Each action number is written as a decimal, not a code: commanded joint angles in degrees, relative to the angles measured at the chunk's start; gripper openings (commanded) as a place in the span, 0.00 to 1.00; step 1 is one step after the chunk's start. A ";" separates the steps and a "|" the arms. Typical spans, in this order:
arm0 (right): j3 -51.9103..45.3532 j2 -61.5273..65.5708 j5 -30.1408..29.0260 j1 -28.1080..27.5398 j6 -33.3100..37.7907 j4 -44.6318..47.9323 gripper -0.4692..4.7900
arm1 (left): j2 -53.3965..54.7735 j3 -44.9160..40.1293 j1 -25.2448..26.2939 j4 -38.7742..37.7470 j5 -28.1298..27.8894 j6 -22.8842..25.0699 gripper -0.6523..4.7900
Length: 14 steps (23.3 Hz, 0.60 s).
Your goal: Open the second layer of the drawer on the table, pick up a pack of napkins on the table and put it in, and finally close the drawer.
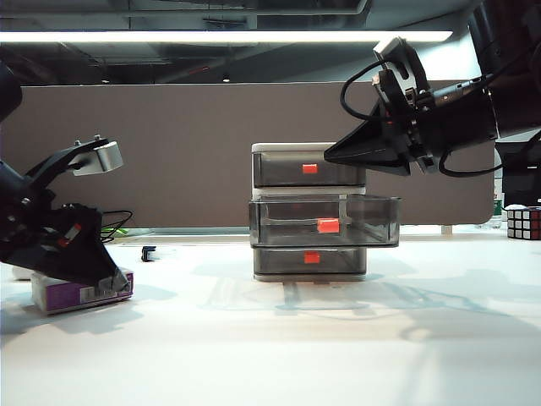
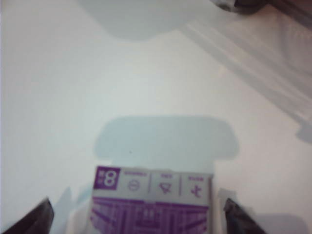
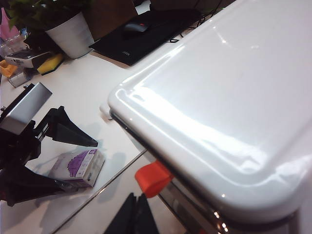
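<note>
On the plain white table (image 1: 279,355), near its left edge, the wide-open left gripper (image 2: 139,214) straddles the purple-and-white napkin pack (image 2: 151,204), holding nothing; centre it, then squeeze. The right gripper (image 1: 338,155), closed and empty, hangs by the grey three-tier cabinet's (image 1: 308,211) top, its middle smoky drawer (image 1: 325,222) pulled out.

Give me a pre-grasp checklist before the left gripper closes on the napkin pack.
1. Middle drawer pulled out: ok.
2. Left gripper open: ok.
3. Napkin pack between its fingers: ok in the left wrist view.
4. Fingers low enough on the pack: ok.
5. Right gripper clear of the drawer opening: ok, it sits up by the top drawer, fingers together.
6. Pack flat on the table: ok.
</note>
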 commanded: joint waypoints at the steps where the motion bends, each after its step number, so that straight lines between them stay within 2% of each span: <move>1: 0.35 -0.24 -0.26 0.07 0.20 0.59 0.08 | -0.11 0.17 0.11 -1.92 0.15 0.72 0.96; 3: 0.35 -0.24 -0.26 0.07 0.20 0.59 0.08 | -0.09 0.17 0.09 -3.50 0.15 2.69 0.89; 6: 0.35 -0.24 -0.26 0.07 0.22 0.57 0.08 | -0.09 0.15 0.09 -4.07 0.13 3.06 0.79; 8: 0.35 -0.24 -0.26 0.07 0.55 0.59 0.08 | -0.09 0.15 0.09 -3.65 -0.04 3.06 0.77; 12: 0.35 -0.24 -0.28 0.07 0.63 0.57 0.08 | -0.09 0.15 0.09 -3.52 -0.04 3.06 0.53; 13: 0.35 -0.24 -0.26 0.07 0.63 0.57 0.08 | -0.09 0.15 0.09 -3.19 -0.04 3.06 0.49; 14: 0.35 -0.24 -0.28 0.07 0.66 0.57 0.08 | -0.11 0.15 0.09 -2.89 -0.04 3.04 0.49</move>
